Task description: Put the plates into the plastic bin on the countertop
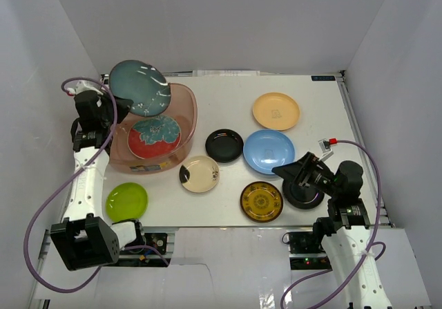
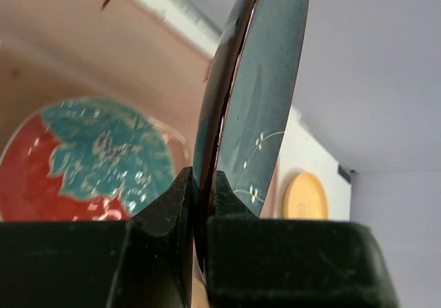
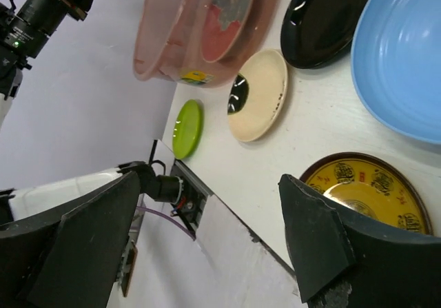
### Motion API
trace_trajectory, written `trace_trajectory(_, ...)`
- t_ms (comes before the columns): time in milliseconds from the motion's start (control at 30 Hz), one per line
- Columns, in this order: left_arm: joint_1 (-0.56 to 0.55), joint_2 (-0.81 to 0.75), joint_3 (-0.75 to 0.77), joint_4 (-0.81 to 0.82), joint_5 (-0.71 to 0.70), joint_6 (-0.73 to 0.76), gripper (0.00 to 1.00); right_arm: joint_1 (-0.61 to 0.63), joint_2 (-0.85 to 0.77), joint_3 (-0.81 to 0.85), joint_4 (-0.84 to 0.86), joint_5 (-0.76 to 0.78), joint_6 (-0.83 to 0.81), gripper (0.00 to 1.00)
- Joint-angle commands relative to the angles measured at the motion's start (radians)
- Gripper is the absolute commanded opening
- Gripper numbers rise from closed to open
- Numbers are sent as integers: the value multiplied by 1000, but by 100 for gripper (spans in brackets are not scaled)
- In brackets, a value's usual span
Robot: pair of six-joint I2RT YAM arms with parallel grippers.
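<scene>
My left gripper (image 1: 119, 106) is shut on the rim of a dark teal plate (image 1: 139, 88) and holds it tilted on edge above the reddish plastic bin (image 1: 185, 100); the wrist view shows the plate (image 2: 258, 94) clamped between the fingers (image 2: 172, 204). A red-and-teal floral plate (image 1: 153, 137) lies in the bin. On the countertop (image 1: 228, 91) lie a yellow-orange plate (image 1: 275, 110), a blue plate (image 1: 268, 151), a black plate (image 1: 224, 145), a cream plate (image 1: 199, 173), a yellow patterned plate (image 1: 262, 201) and a lime green plate (image 1: 126, 201). My right gripper (image 1: 286, 171) is open and empty over a dark plate (image 1: 304, 197).
White walls close in the countertop on three sides. The arm bases and purple cables (image 1: 48, 205) stand along the near edge. The bin sits at the back left, near the left wall.
</scene>
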Motion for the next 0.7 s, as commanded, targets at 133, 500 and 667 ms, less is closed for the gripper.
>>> trace_trajectory(133, 4, -36, -106, 28, -27, -62, 0, 2, -27, 63, -183, 55, -222, 87)
trace_trajectory(500, 4, 120, -192, 65, -15, -52, 16, 2, -57, 13, -207, 86, -271, 85)
trace_trajectory(667, 4, 123, -231, 97, -7, -42, 50, 2, -50, 5, -227, 132, -303, 85)
